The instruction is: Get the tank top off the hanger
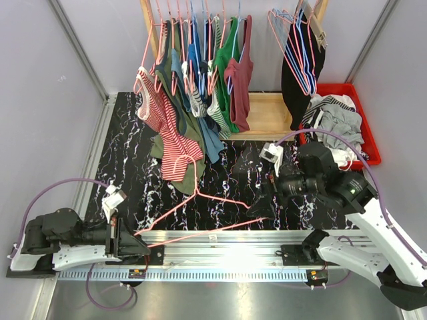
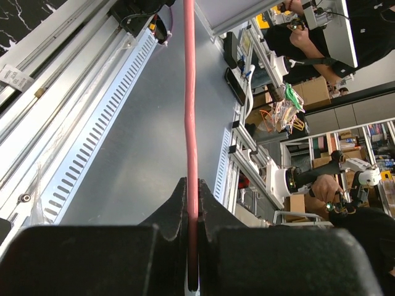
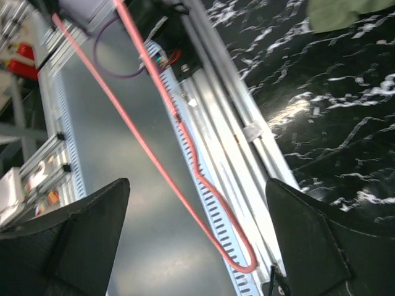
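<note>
The left gripper [image 2: 192, 198] is raised above the near-left edge of the black marbled table [image 1: 127, 167], its jaws pinched tight on the wire of the pink hanger [image 2: 190, 123]. From there the hanger slants through the air above the table's near rail towards the middle. Its top runs up in front of the hem of the red-and-white striped tank top [image 1: 167, 130], which droops from the left end of the wooden rack [image 1: 267, 113] beside an olive garment [image 1: 190, 143]. I cannot tell whether the tank top is threaded on the held hanger. The right gripper [image 3: 197, 203] hovers just above the hanger's far corner, jaws spread wide and empty. A red bin [image 1: 343, 87] of clothes stands at the far right.
</note>
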You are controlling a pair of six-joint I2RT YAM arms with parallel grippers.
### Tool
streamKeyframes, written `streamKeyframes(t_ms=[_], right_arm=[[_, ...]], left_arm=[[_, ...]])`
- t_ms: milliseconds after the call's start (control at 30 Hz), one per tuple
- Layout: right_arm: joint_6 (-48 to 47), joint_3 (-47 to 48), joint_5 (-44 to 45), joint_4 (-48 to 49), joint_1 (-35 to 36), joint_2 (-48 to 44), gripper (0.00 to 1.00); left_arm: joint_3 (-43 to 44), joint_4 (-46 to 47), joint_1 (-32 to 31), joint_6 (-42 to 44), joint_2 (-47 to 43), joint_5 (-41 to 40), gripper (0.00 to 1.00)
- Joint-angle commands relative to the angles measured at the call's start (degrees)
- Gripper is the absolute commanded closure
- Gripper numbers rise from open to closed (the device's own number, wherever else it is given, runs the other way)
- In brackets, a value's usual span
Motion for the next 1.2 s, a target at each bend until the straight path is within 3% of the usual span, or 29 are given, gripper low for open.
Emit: streamKeyframes(t_ms=[0, 167, 267, 500, 533, 733, 833, 933, 1000, 1067, 1133, 1167], right_arm=[[-1.99, 0.56, -9.88, -0.76, 3.61, 1.45, 0.04], [-2.96, 1.09, -16.64, -2.26, 8.11, 1.9, 0.08], [-2.96, 1.35, -19.21, -2.26, 8.72, 1.64, 0.16], [-2.61, 1.26, -22.9, -1.3, 8.64, 2.69, 0.47], [-2.43, 1.18, -23.25, -1.12, 8.64, 3.21, 0.58], [-1.82, 0.82, -24.57, -0.68, 8.81, 4.09, 0.77], [-1.55, 0.65, -23.61, -0.77, 8.81, 3.83, 1.0], [-1.29, 0.91, -20.21, -1.12, 8.81, 3.66, 1.0], [-1.55, 1.44, -17.12, -2.26, 8.81, 3.48, 1.0], [-1.64, 2.49, -11.41, -3.75, 8.81, 3.13, 1.0], [-1.03, 2.67, -7.03, -4.19, 8.81, 1.99, 1.0], [-0.85, 3.02, -5.69, -5.15, 8.73, 1.64, 1.0]], left_arm=[[3.91, 1.58, -0.44, 1.72, -9.59, 1.11, 1.0], [5.42, 0.17, -0.44, 2.42, -9.59, 1.19, 1.0], [4.8, -0.18, -0.52, 2.42, -9.59, 2.43, 1.0], [4.62, -0.71, -0.52, 2.77, -9.59, 2.96, 1.0], [4.62, -0.88, -0.61, 2.69, -9.67, 2.61, 1.0], [4.45, -1.24, -1.05, 2.6, -9.59, 1.46, 1.0], [4.8, -2.2, -1.4, 2.6, -9.59, 0.58, 1.0], [5.85, -3.51, -1.76, 2.34, -9.59, -1.52, 1.0], [6.82, -5.01, -2.02, 2.16, -9.67, -5.11, 0.84], [8.04, -6.67, -2.19, 1.9, -9.68, -7.49, 0.39], [8.23, -6.78, -2.2, 1.89, -9.68, -10.49, 0.04], [8.32, -6.69, -2.28, 1.9, -9.68, -11.28, 0.01]])
